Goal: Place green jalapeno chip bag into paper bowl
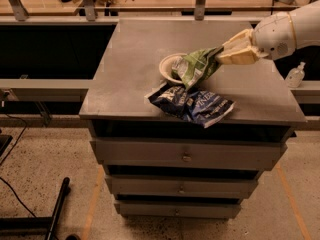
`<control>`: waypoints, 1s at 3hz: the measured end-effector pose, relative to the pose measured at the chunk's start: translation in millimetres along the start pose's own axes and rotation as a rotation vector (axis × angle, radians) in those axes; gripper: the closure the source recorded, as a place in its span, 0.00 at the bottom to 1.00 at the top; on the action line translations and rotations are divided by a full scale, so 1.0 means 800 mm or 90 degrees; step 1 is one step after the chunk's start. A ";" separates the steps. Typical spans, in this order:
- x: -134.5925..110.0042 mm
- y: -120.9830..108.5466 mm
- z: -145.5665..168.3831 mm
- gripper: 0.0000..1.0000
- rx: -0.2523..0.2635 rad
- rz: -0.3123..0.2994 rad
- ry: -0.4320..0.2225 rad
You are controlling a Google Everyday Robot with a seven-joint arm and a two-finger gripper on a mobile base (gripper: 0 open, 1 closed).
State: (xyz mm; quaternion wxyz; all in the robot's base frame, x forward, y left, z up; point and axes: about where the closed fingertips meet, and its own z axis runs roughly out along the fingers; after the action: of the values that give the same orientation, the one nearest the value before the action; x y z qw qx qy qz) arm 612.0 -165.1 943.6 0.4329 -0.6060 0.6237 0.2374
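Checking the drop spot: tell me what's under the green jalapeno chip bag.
The gripper, at the right, is releasing the green jalapeno chip bag over the paper bowl: only the bowl's left rim shows, the rest covered. Its lower edge hides part of the dark-blue chip bag.

Grey three-drawer cabinet [150,155] on speckled floor [40,154], wooden bench [145,2] behind

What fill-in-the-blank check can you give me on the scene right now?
The gripper, just right of the paper bowl in the picture, is ____ on the green jalapeno chip bag.
From the camera, the paper bowl sits ____ the dark-blue chip bag.
The cabinet shows ____ drawers.
Missing: opening; behind; three.
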 end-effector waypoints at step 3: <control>-0.002 -0.001 0.011 0.00 -0.007 -0.001 -0.004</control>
State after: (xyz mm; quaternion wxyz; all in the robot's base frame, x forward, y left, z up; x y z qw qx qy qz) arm 614.9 -157.2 940.4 0.4317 -0.6079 0.6209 0.2420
